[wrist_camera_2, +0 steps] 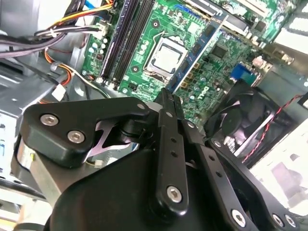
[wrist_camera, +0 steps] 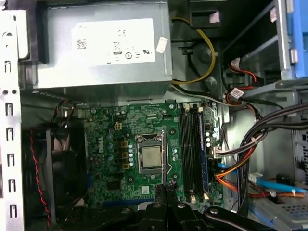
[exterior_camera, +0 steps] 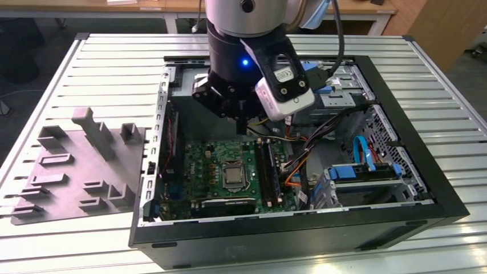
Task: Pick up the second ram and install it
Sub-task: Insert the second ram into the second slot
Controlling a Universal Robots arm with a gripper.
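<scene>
My gripper [exterior_camera: 242, 127] hangs inside the open computer case, above the far edge of the green motherboard [exterior_camera: 216, 162]. Its black fingers [wrist_camera_2: 168, 125] are closed on a thin RAM stick, and the gripper tip [wrist_camera: 166, 188] sits over the board beside the processor socket [wrist_camera: 150, 159]. Two long, narrow dark strips [wrist_camera: 189, 144] lie side by side in the memory slots, also seen in the exterior view [exterior_camera: 266, 166] and second wrist view [wrist_camera_2: 132, 36].
A grey plastic holder tray [exterior_camera: 76, 171] lies on the slatted table at the exterior view's left. Inside the case are a grey power supply [wrist_camera: 106, 43], a black fan [wrist_camera: 60, 166], cable bundles [exterior_camera: 300, 145] and a blue drive bracket [exterior_camera: 365, 171].
</scene>
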